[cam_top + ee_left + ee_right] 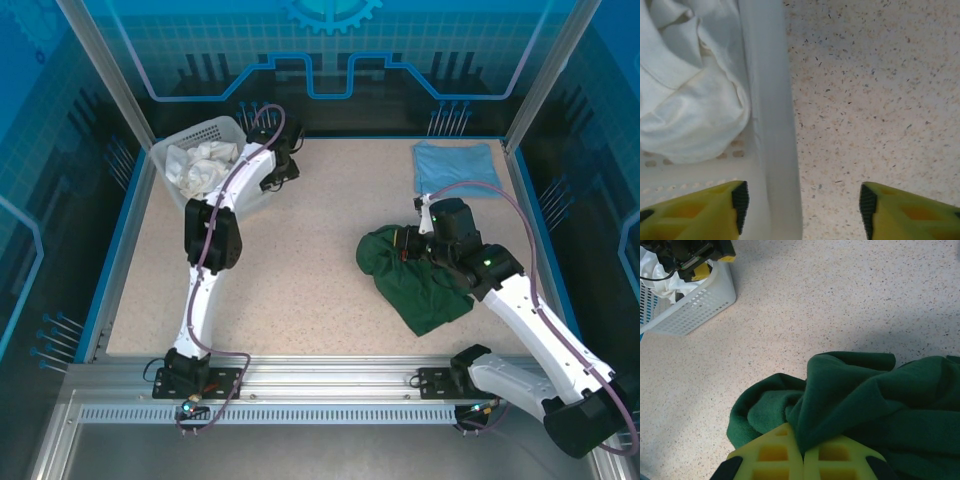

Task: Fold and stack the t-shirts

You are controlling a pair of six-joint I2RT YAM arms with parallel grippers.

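Right hand [803, 460]: clenched on a fold of the dark green t-shirt [420, 285], cloth being pinched at the seam between the two fingers.
Dark green t-shirt: bunched in a crumpled heap on the table [300, 290], right of centre, no flat panel laid out.
Left hand [802, 205]: released, fingers held apart astride the right wall of the basket [770, 100]; nothing is grasped.
Basket: placed at the far left corner, white cloth [685, 110] heaped inside.
Light blue t-shirt [457, 165]: laid folded and flat at the far right corner, well apart from the green one.
Step in hand: judged as the spreading of the green shirt before folding; one shirt appears done.
Next move: the pinched edge is to be let go by the right hand; the left hand is to close at the basket.
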